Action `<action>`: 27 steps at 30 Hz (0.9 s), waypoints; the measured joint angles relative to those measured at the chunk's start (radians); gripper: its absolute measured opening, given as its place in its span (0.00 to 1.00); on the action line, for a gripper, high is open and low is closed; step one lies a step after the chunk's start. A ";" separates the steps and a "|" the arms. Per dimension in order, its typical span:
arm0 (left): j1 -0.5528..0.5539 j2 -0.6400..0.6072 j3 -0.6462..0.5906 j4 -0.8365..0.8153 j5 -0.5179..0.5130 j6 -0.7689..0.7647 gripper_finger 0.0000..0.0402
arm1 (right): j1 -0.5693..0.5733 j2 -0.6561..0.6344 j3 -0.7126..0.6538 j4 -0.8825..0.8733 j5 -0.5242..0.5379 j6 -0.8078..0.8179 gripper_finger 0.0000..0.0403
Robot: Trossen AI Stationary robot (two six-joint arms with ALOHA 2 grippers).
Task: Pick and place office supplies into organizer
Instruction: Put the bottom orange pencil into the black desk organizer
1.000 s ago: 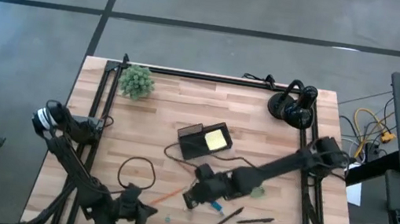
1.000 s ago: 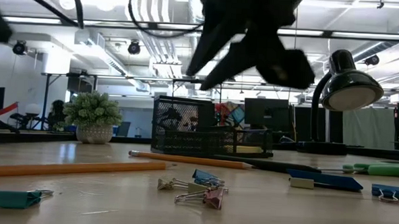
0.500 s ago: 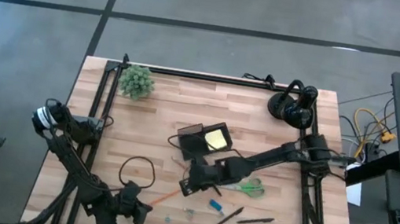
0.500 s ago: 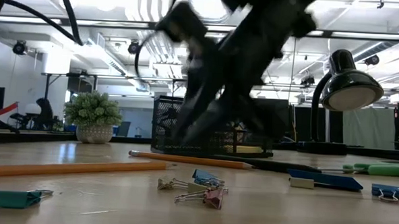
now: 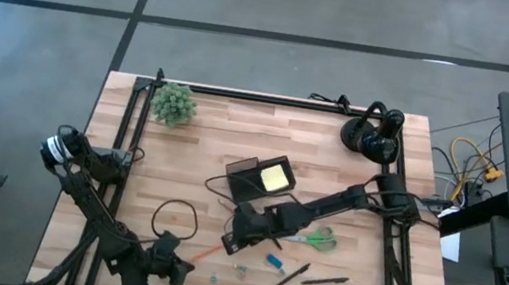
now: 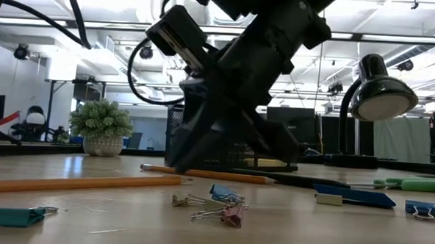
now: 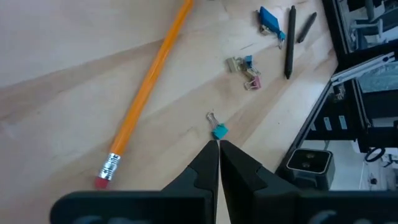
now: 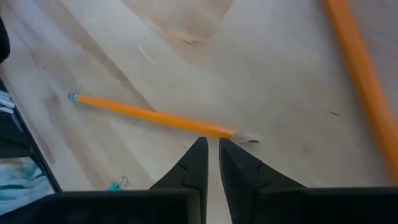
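My right gripper (image 5: 234, 242) (image 8: 209, 144) is low over the table in front of the organizer (image 5: 257, 177), open by only a narrow gap. Its fingertips stand just short of the sharpened tip of an orange pencil (image 8: 155, 116) (image 6: 208, 174). A second orange pencil (image 8: 364, 81) (image 5: 208, 252) (image 7: 146, 93) lies flat nearby. The yellow sticky pad (image 5: 273, 177) sits in the organizer. Green scissors (image 5: 317, 238), a blue piece (image 5: 273, 262), black pens (image 5: 290, 277) and clips (image 5: 241, 269) (image 6: 217, 203) lie on the table. My left gripper (image 5: 180, 273) (image 7: 217, 148) waits shut at the near edge, above a teal clip (image 7: 219, 130).
A potted plant (image 5: 174, 102) stands at the far left corner and a round black lamp-like object (image 5: 372, 135) at the far right. A black cable loop (image 5: 174, 218) lies left of the supplies. A black frame rail (image 5: 139, 135) runs along the table's sides.
My right gripper has come down from well above the table and shifted toward the table's left, ending low by the pencil in front of the organizer. The supplies on the table have stayed where they were.
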 joint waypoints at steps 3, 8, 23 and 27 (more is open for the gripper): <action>0.000 0.000 -0.001 0.001 0.000 0.000 0.00 | 0.000 -0.003 -0.001 -0.001 0.008 -0.020 0.03; 0.003 0.000 -0.002 0.000 -0.001 0.000 0.00 | 0.000 -0.003 -0.003 -0.005 0.031 -0.021 0.02; 0.005 0.000 -0.002 0.001 0.000 -0.014 0.00 | -0.002 0.001 -0.018 -0.012 0.061 -0.030 0.02; 0.005 0.000 0.010 0.002 -0.001 -0.025 0.00 | -0.002 0.013 -0.018 -0.008 0.061 -0.030 0.02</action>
